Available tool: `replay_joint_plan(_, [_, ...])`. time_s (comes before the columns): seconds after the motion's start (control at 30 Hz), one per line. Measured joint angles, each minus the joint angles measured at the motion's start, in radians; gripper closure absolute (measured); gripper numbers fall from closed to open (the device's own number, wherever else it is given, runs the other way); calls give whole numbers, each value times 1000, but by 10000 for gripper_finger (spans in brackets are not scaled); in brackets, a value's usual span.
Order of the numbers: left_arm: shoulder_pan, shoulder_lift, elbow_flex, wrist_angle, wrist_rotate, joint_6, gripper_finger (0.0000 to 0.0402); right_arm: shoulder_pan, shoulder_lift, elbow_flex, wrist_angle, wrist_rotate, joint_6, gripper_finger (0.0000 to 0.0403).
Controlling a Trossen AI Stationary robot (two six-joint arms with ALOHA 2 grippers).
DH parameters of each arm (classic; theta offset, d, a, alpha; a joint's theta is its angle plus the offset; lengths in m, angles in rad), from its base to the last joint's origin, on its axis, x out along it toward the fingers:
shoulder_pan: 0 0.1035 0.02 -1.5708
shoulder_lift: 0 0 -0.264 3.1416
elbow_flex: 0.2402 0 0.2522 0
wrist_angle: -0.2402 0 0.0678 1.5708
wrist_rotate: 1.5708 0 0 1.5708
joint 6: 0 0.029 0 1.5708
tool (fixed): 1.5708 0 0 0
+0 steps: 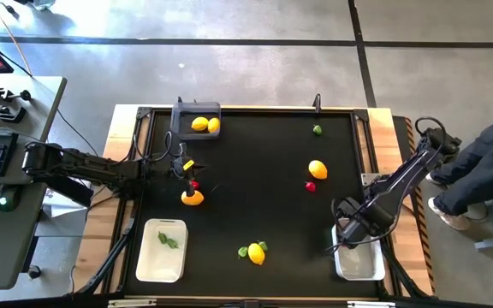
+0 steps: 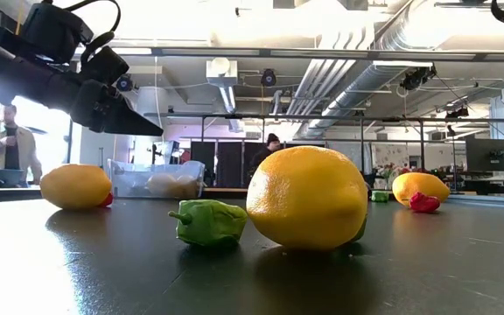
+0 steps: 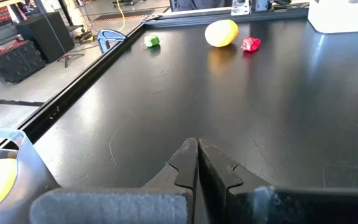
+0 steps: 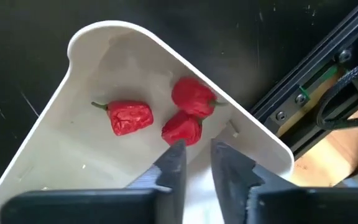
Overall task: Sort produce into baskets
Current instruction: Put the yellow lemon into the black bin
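Note:
My left gripper (image 1: 192,171) is shut and empty above the table's left part, just past a red piece (image 1: 193,184) and a lemon (image 1: 193,198); its shut fingers show in the left wrist view (image 3: 197,155). My right gripper (image 4: 196,152) is open and empty, pointing down over the white basket (image 1: 359,261) at the near right, right above three red pieces (image 4: 129,118). The dark grey basket (image 1: 197,109) at the far left holds two lemons (image 1: 200,124). The white basket (image 1: 148,265) at the near left holds green pieces (image 1: 169,241).
Loose on the black table lie a lemon (image 1: 317,168) with a red piece (image 1: 310,186), a green piece (image 1: 317,130) at the far edge, and a lemon (image 1: 256,253) with green pieces (image 1: 243,251) near the front. A person (image 1: 486,162) is at the right.

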Motion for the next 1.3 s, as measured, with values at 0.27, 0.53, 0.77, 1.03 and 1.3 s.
replay_joint_plan(0.27, [0, 0, 0, 0, 0, 0, 401, -32, -1, 25, -13, -47, -83, 306])
replay_joint_plan(0.53, [0, 0, 0, -1, 0, 6, 401, -72, -35, 103, -41, 201, -243, 395])
replay_joint_plan(0.77, [0, 0, 0, -2, 0, 7, 401, -196, -99, 100, -20, 355, -422, 400])
replay_joint_plan(1.03, [0, 0, 0, -3, 0, 7, 401, -411, -114, 100, 145, 473, -813, 402])
replay_joint_plan(1.3, [0, 0, 0, -7, 0, 5, 401, -629, -113, 100, 343, 538, -1199, 403])
